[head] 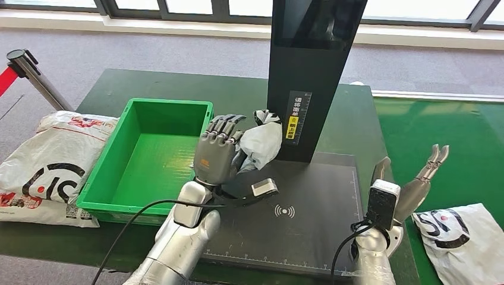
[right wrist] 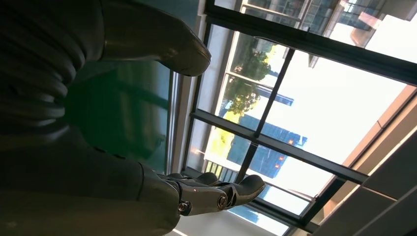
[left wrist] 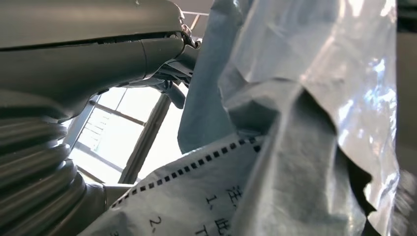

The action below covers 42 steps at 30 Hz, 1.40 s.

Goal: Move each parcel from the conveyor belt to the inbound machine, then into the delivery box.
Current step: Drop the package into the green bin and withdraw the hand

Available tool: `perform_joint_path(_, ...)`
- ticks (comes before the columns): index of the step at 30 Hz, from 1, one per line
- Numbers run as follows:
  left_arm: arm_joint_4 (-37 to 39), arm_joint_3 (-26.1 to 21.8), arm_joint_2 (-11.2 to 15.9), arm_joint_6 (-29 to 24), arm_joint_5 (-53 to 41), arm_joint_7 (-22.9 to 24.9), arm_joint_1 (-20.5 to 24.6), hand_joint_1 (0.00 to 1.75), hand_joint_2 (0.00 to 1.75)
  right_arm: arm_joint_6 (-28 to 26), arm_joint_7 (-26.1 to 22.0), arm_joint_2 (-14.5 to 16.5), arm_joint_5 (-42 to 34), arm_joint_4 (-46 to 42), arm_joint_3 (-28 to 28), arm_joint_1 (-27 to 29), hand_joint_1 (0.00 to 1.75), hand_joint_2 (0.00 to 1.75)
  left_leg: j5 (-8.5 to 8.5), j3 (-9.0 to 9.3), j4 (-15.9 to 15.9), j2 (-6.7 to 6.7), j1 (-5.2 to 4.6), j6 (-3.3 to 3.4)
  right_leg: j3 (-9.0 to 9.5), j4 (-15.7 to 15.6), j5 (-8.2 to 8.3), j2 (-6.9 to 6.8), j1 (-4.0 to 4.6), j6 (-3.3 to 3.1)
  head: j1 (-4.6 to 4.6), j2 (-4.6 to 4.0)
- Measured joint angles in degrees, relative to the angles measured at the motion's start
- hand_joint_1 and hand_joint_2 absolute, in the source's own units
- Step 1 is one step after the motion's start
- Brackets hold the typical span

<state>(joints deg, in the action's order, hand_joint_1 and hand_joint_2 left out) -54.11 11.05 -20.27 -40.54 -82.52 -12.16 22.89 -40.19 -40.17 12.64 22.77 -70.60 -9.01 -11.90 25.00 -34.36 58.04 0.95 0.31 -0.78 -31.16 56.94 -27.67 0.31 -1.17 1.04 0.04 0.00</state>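
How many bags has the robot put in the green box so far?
None yet: the green box looks empty inside. The left hand holds one white parcel up over the dark scanner pad, beside the black tower, so that one is at the machine step. Another parcel waits on the green belt by the open right hand. A further bag lies left of the box.

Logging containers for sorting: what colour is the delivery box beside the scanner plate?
Bright green delivery box, clearest in the head view.

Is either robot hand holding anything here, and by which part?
The left robot hand grips a white parcel by its bunched side. The right robot hand holds nothing.
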Motion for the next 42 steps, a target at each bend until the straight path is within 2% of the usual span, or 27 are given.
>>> perform_joint_path(5, -5.7, -4.2, 0.2, 0.0, 3.0, -4.1, -1.1, 1.75, 1.75, 0.0, 0.0, 0.0, -0.1, 0.0, 0.0, 0.0, 0.0, 1.75, 0.0, -0.01, 0.0, 0.0, 0.0, 0.0, -0.02, 0.0, 0.0, 0.0, 0.0, 0.0, 0.01, 0.0)
perform_joint_path(11, -10.2, -7.7, 0.5, 0.0, 4.7, -5.9, -1.9, 1.75, 1.75, 0.0, 0.0, 0.0, 0.0, 0.0, 0.0, 0.0, 0.0, 1.75, 0.0, -0.04, 0.0, 0.0, 0.0, 0.0, -0.03, 0.0, 0.0, 0.0, 0.0, 0.0, 0.01, 0.0)
perform_joint_path(14, -13.7, -11.0, 0.7, 0.0, 8.7, -10.4, -2.5, 1.75, 1.75, 0.0, 0.0, 0.0, 0.0, 0.0, -0.1, 0.1, 0.0, 1.75, 0.0, -0.05, 0.0, -0.04, 0.0, 0.0, -0.05, 0.0, 0.0, 0.03, 0.0, 0.0, 0.01, 0.0)
perform_joint_path(18, -19.6, -17.6, 0.8, 0.0, 14.7, -17.7, -3.6, 1.75, 1.75, 0.0, 0.0, -0.1, -0.2, -0.2, -0.3, 0.6, 0.0, 1.75, 0.0, -0.05, 0.0, -0.06, 0.02, 0.0, -0.08, 0.0, -0.01, 0.04, 0.02, -0.01, 0.0, 0.0)
perform_joint_path(21, -23.2, -22.2, 0.9, 0.0, 17.5, -20.8, -4.2, 1.75, 1.75, 0.0, 0.0, -0.2, -0.5, -0.2, -0.3, 0.7, 0.0, 1.75, 0.0, -0.05, 0.0, -0.05, 0.05, -0.01, -0.09, 0.0, -0.03, 0.04, 0.04, -0.03, 0.01, 0.0)
perform_joint_path(25, -25.3, -28.0, 0.9, 0.0, 19.0, -22.5, -4.5, 1.75, 1.75, 0.0, 0.0, -0.2, -0.7, -0.2, -0.3, 0.7, 0.0, 1.75, 0.0, -0.06, 0.0, -0.05, 0.05, -0.01, -0.08, 0.0, -0.04, 0.04, 0.04, -0.05, 0.01, 0.0)
perform_joint_path(29, -24.7, -33.4, 0.8, 0.1, 16.2, -21.0, -4.4, 1.74, 1.75, 0.0, 0.0, -0.2, -0.8, -0.2, -0.3, 0.8, 0.0, 1.75, 0.0, -0.05, 0.0, -0.05, 0.04, -0.01, -0.09, 0.0, -0.03, 0.04, 0.03, -0.05, 0.01, 0.0)
perform_joint_path(31, -23.6, -35.8, 0.7, 0.1, 15.1, -20.3, -4.3, 0.87, 1.75, 0.0, 0.0, -0.2, -0.7, -0.2, -0.3, 0.8, 0.0, 1.75, 0.0, -0.06, 0.0, -0.05, 0.04, -0.01, -0.08, 0.0, -0.03, 0.03, 0.03, -0.05, 0.02, 0.0)
perform_joint_path(33, -21.7, -38.2, 1.0, 0.1, 14.9, -20.8, -3.9, 0.0, 0.87, 0.1, 0.0, -0.2, -0.7, -0.2, -0.3, 0.9, 0.0, 1.75, 0.0, -0.06, 0.0, -0.06, 0.04, -0.01, -0.1, 0.0, -0.03, 0.04, 0.02, -0.05, 0.01, 0.0)
perform_joint_path(35, -18.8, -40.8, 1.1, 0.1, 12.2, -19.7, -2.9, 0.0, 0.0, 0.1, 0.0, -0.2, -0.7, -0.2, -0.3, 1.0, 0.0, 1.75, 0.0, -0.06, 0.0, -0.04, 0.04, -0.01, -0.12, 0.0, -0.03, 0.02, 0.02, -0.05, 0.0, 0.0)
perform_joint_path(39, -13.0, -42.8, 0.7, 0.1, 5.3, -9.5, -1.8, 0.0, 0.0, 0.1, 0.0, -0.3, -1.3, -0.2, -0.3, 1.3, 0.0, 1.75, 0.0, -0.06, 0.0, -0.06, 0.04, -0.01, -0.12, 0.0, -0.01, 0.02, 0.02, -0.07, 0.01, 0.0)
perform_joint_path(40, -11.5, -42.6, 0.6, 0.1, 4.5, -8.7, -1.7, 0.0, 0.0, 0.1, 0.0, -0.4, -1.1, -0.3, -0.3, 1.5, 0.0, 1.75, 0.0, -0.08, 0.0, -0.05, 0.04, -0.01, -0.13, 0.0, -0.01, 0.02, 0.02, -0.07, 0.01, 0.0)
perform_joint_path(42, -8.8, -42.6, 0.4, 0.1, 3.6, -10.0, -1.3, 0.0, 0.0, 0.1, 0.0, -0.4, -0.7, -0.5, -0.3, 1.8, 0.0, 1.75, 0.0, -0.1, 0.0, -0.02, 0.04, -0.01, -0.12, 0.0, -0.01, 0.0, 0.02, -0.08, 0.02, 0.0)
